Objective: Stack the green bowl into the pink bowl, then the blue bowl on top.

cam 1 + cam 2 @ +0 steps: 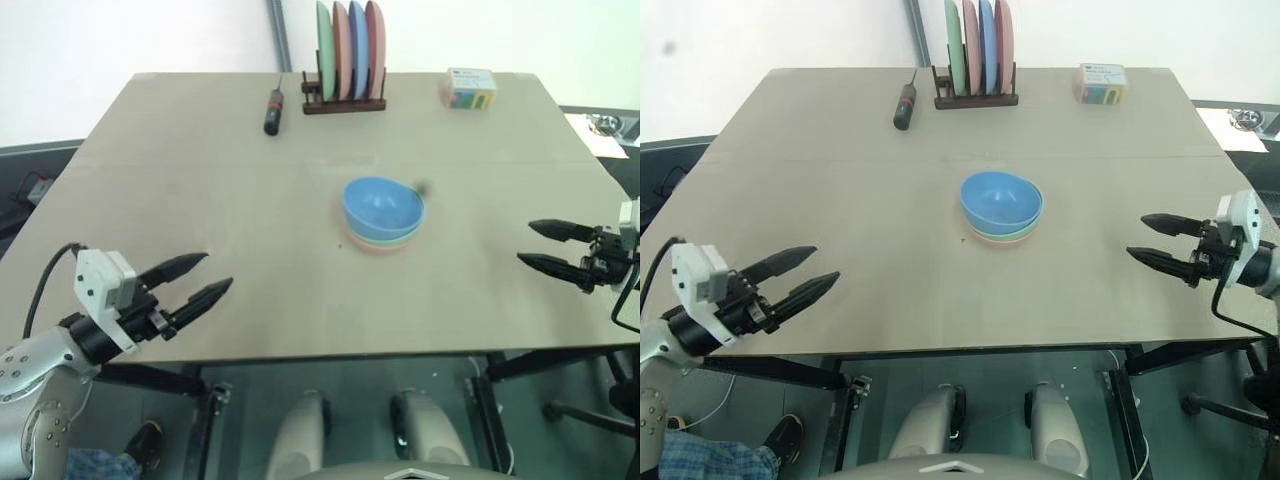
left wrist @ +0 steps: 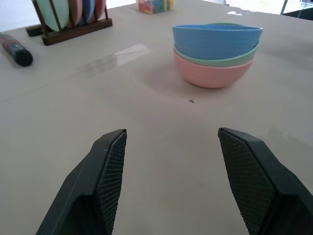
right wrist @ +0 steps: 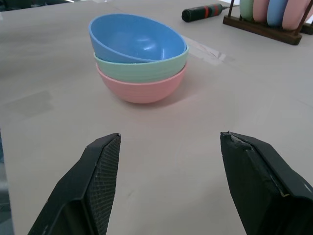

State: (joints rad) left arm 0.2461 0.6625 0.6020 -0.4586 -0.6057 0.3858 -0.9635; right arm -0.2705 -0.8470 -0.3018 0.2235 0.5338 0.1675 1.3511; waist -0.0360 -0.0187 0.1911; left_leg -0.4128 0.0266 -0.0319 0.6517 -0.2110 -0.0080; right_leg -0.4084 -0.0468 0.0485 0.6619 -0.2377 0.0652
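Note:
The three bowls stand stacked near the table's middle: the pink bowl [image 3: 142, 88] at the bottom, the green bowl [image 3: 146, 68] inside it, and the blue bowl [image 1: 382, 207] on top, sitting a little tilted. My left gripper [image 1: 205, 278] hovers open and empty over the table's near left corner, well away from the stack. Over the right edge, my right gripper [image 1: 533, 246] is open too, with nothing between its fingers, pointing toward the bowls.
A wooden rack [image 1: 345, 100] with upright green, pink and blue plates stands at the far edge. A black screwdriver with a red band [image 1: 272, 110] lies left of it. A small colourful box [image 1: 470, 88] sits at the far right.

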